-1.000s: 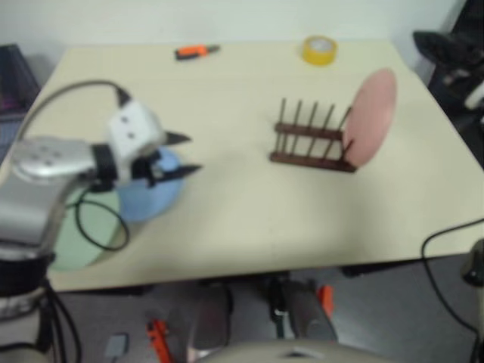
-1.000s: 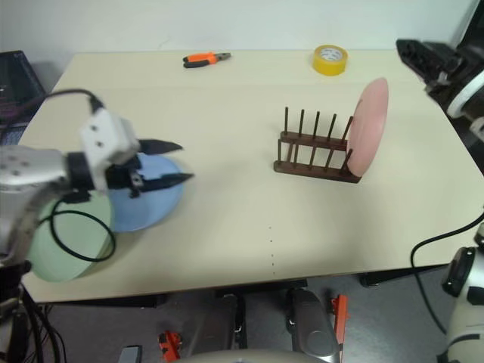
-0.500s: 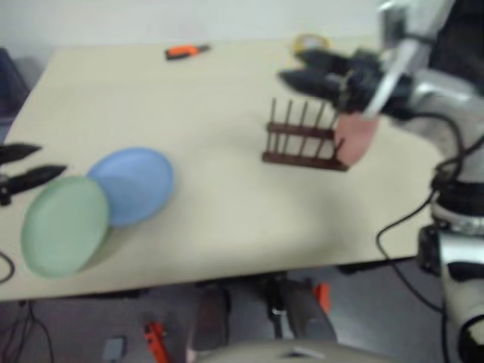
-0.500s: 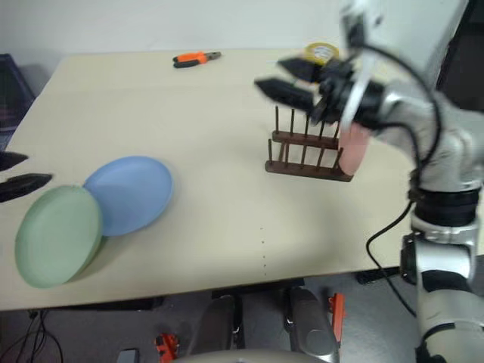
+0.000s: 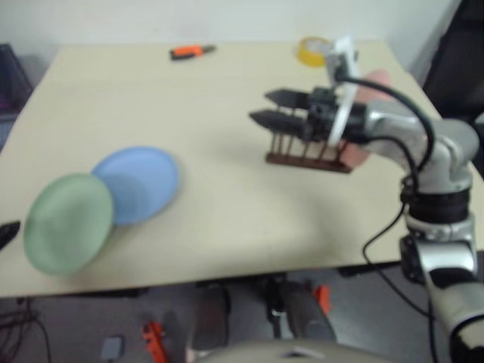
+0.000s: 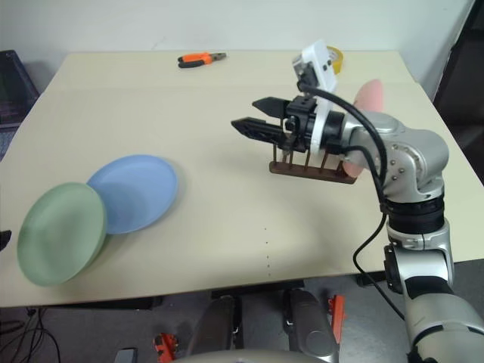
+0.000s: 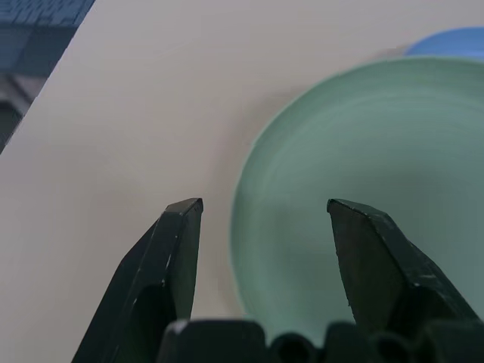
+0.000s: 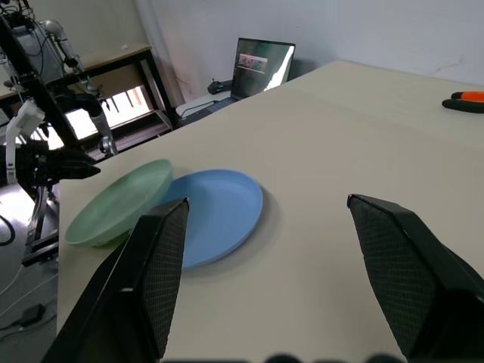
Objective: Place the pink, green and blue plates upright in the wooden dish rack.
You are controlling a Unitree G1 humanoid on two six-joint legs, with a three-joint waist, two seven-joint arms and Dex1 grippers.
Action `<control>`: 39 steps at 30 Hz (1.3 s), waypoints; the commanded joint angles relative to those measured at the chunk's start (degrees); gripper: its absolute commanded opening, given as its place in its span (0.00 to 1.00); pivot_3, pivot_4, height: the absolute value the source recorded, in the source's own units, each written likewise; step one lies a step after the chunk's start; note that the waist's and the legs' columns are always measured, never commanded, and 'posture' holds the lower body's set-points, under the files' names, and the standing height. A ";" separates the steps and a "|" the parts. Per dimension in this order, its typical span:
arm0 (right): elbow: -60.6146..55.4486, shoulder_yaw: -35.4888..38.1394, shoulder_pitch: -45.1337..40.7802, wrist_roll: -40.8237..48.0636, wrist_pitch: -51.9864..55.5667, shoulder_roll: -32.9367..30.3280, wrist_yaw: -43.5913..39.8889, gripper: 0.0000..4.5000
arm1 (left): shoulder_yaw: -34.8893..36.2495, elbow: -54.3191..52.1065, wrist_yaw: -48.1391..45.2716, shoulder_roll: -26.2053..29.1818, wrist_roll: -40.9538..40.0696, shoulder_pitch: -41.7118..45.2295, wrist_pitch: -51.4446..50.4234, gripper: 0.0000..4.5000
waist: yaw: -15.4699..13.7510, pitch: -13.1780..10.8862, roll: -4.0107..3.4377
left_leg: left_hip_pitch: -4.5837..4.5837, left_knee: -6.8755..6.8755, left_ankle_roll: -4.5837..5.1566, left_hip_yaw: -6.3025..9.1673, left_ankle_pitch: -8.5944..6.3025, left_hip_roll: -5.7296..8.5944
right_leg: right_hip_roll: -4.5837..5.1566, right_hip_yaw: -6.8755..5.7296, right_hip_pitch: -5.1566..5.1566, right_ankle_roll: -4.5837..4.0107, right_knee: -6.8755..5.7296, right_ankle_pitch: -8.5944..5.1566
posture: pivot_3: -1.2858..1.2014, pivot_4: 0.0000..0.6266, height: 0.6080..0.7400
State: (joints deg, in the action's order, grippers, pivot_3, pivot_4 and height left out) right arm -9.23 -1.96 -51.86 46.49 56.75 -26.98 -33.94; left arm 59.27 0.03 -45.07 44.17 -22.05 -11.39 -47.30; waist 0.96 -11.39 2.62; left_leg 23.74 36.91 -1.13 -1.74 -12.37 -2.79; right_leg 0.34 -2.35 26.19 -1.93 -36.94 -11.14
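Matte mint green plate (image 6: 60, 232) and light blue plate (image 6: 134, 192) lie overlapping at lower left of the bench (image 6: 227, 98). The pink plate (image 6: 370, 98) stands in the dark wooden rack (image 6: 314, 168) at right. Both the left tool (image 7: 261, 219) and the right tool (image 6: 253, 122) are spread wide and empty.

The right end effector (image 6: 246, 114) hangs with fingers apart above the bench (image 6: 227, 197), in front of the wooden dish rack (image 6: 314, 168) holding the upright pink plate (image 6: 370, 97). The green plate (image 6: 59, 233) overlaps the blue plate (image 6: 136, 193) lying flat.
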 commanded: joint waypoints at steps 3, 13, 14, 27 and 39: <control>-2.36 1.00 0.12 0.83 -0.69 0.20 -3.22 0.81 | 0.23 0.10 8.11 -2.93 -0.18 -0.45 -0.64 0.65 | 0.04 0.05 0.08 | -0.03 0.00 0.00 -0.01 0.00 -0.01 | 0.00 0.00 -0.01 0.00 -0.01 0.01 | 0.52 0.24 1.00; -7.37 -0.80 1.30 2.62 -0.78 -0.94 -11.39 0.81 | -5.82 -4.22 15.78 -8.83 -3.50 2.03 -2.79 0.65 | -0.02 0.21 0.31 | -0.03 0.00 0.00 0.00 0.00 0.00 | 0.01 -0.02 -0.04 0.23 -0.03 0.15 | 0.52 0.24 1.00; -7.65 -1.11 1.45 2.31 -0.85 -1.05 -11.67 0.81 | -6.35 -4.10 16.62 -9.10 -3.55 2.22 -3.10 0.65 | -0.03 0.22 0.29 | -0.04 0.00 0.00 0.01 0.00 0.00 | 0.01 -0.03 -0.04 0.22 -0.03 0.15 | 0.52 0.24 1.00; -12.56 -7.25 4.97 -2.39 -2.82 -5.64 -16.77 0.82 | -9.40 -9.07 25.29 -10.90 -5.68 4.98 -8.04 0.60 | -0.62 0.27 0.25 | -0.18 0.01 0.00 -0.02 0.00 0.05 | 0.03 0.02 -0.14 0.01 -0.06 0.04 | 0.52 0.24 1.00; -12.24 -7.33 5.36 -3.96 -3.89 -5.03 -17.54 0.82 | -6.43 -10.22 25.97 -9.24 -7.70 4.37 -7.88 0.00 | -0.83 0.27 0.26 | -0.19 0.01 -0.01 -0.04 0.00 0.06 | 0.04 0.02 -0.15 -0.03 -0.03 0.01 | 0.52 0.24 1.00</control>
State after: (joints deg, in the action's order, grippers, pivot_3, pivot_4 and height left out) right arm -20.06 -10.22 -46.10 42.56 54.19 -32.04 -51.09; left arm 51.45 -9.12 -19.33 33.85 -29.30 -6.46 -55.61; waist 0.14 -11.12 2.88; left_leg 23.55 36.92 -1.13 -1.78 -12.37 -2.73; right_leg 0.38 -2.34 26.04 -1.97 -36.97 -11.13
